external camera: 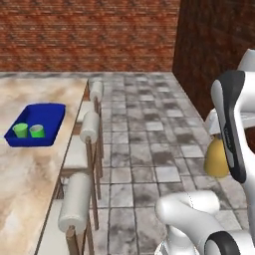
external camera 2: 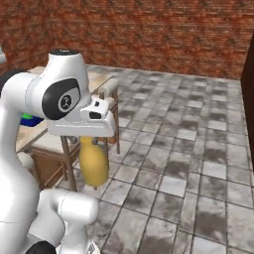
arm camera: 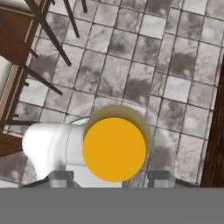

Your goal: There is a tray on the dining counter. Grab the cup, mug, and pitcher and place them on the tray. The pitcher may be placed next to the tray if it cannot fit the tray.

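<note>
Blue tray (external camera: 52, 115) on the bench (external camera: 25, 174) already has cup (external camera: 20, 130) and mug (external camera: 37, 131). Right base view: pitcher (external camera 2: 93, 163) hangs under the hand above the floor. Hand view: fingers (arm camera: 113, 179) clamped on its neck. Next, I'd guess: carry it to the tray.

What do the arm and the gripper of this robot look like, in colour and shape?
The arm is glossy white, built of thick rounded links with dark grey or black bands and caps at the joints. One dark round cap bears a small pale marking. The hand is a white, boxy block. The gripper has two small grey, squarish fingertips. No cables show.
</note>
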